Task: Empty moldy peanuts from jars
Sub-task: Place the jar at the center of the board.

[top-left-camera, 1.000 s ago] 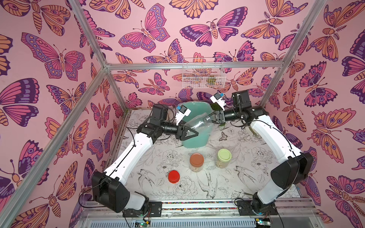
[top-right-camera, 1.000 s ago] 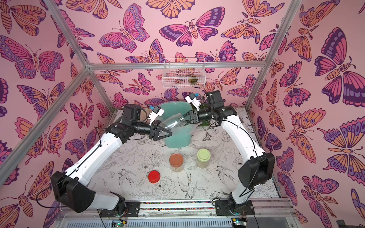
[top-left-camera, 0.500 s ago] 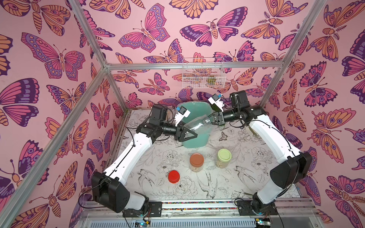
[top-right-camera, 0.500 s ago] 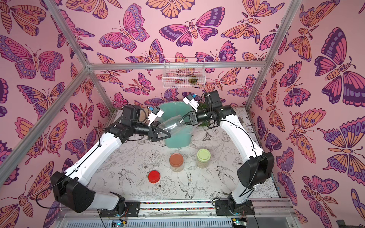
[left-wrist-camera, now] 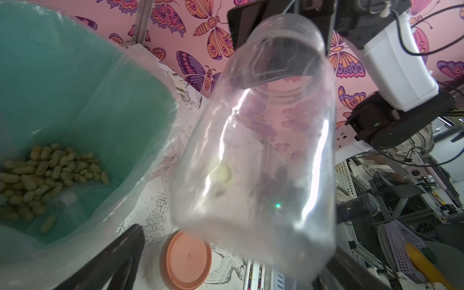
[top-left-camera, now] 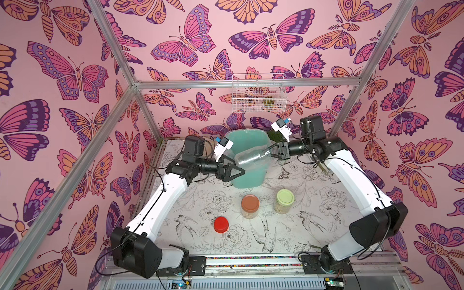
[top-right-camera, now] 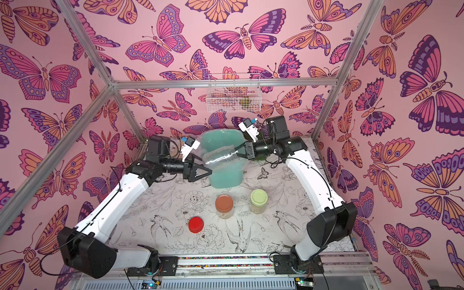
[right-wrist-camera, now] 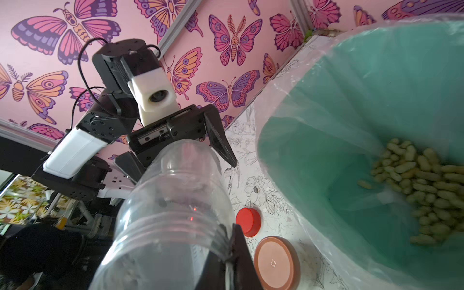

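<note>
Pink butterfly-print walls enclose a tabletop [top-left-camera: 288, 238] printed with line drawings of birds and flowers. A teal plastic-lined bin [top-left-camera: 248, 179] stands at the back.

**Handover.** An empty jar [top-left-camera: 252, 159], clear and lidless, lies nearly level in the air by the bin's near rim. The right gripper [top-left-camera: 271, 152] pinches the jar at its mouth, with one finger inside the neck and one outside. The left gripper [top-left-camera: 238, 168] sits at the jar's base, and its fingers [left-wrist-camera: 120, 256] are spread wide and clear of the plastic. A second ago the left gripper was clamped on that base and the right was only partly closed. The jar has therefore just passed from the left arm to the right.

**Contents.** The peanuts [left-wrist-camera: 45, 170] lie heaped on the bin's floor. A pale blur shows through the jar wall. Whether it is a leftover nut or something behind the jar cannot be told.

**Remaining work.** The red lid [top-left-camera: 221, 224] lies loose on the table. The brown-lidded jar [top-left-camera: 250, 206] and the green-lidded jar [top-left-camera: 285, 200] stand closed in front of the bin, with nuts visible inside. By this reading, one jar of three is done. The free left arm could turn to the next lid once the right arm sets the empty jar down.
</note>
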Controlling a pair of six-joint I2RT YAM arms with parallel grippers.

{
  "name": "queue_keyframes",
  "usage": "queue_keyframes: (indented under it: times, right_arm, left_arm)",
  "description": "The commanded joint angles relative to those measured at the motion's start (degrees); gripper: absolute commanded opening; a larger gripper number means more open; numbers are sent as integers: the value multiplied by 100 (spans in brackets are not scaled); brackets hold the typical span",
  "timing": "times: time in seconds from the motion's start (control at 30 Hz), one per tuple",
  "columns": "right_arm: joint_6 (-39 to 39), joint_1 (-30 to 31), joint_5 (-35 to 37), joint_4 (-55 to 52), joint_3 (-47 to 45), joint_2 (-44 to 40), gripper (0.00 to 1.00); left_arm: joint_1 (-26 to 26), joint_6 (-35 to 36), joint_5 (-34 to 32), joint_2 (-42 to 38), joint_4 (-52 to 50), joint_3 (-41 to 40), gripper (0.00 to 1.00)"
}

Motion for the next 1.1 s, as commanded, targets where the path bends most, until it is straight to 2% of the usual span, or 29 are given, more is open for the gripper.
queue_keyframes:
  times: [0.0,0.13,0.3,0.4,0.57,0.67,0.83,1.07]
  right_arm:
    - [-177,1,272,-259,73,-208,0]
    - [-588,37,724,-910,358,-239,0]
    - [-1551,686,2055,-2272,1204,-131,0]
    - [-1731,1199,2774,-2567,1513,-53,0]
    - [-2047,2191,4244,-3268,2241,614,0]
    - [-2102,2649,4923,-3531,2544,992,0]
    - [-2054,3227,5410,-3692,2938,1568,0]
    - [-1798,3798,6050,-3566,3330,2349,0]
  left_arm:
    - [121,134,-176,-185,-243,-175,100]
    - [485,157,-261,-409,-258,-387,100]
    - [1178,-73,-690,-939,26,-610,100]
    - [1465,-230,-1480,-1033,150,-653,100]
    - [1835,-782,-3101,-984,500,-834,100]
    - [2094,-1111,-3673,-964,706,-1012,100]
    - [2359,-1231,-4116,-981,946,-1334,100]
    - [2481,-1118,-4673,-947,991,-1671,100]
